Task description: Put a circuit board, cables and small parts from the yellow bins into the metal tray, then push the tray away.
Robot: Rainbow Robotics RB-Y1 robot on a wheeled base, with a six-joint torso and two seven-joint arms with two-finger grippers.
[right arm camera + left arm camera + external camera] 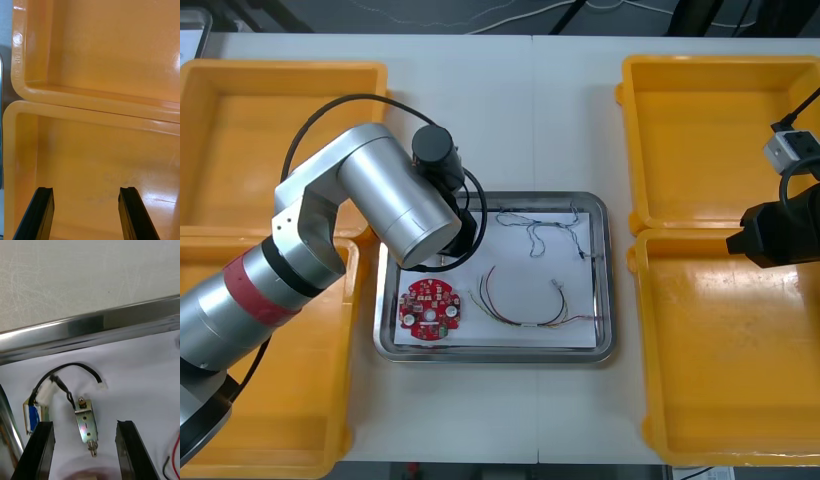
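Light table, white-lined metal tray holding circuit board and cables. Over its far-left corner, left gripper spread astride small metal part (lying free: likely a drop-off). Right gripper parked, fingers apart, above yellow bins.

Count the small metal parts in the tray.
2 small metal parts on the metal tray's white floor, at the left gripper: one between its open fingers, one with a blue side beside a finger. The left arm may hide others.

Light table, dark floor beyond.
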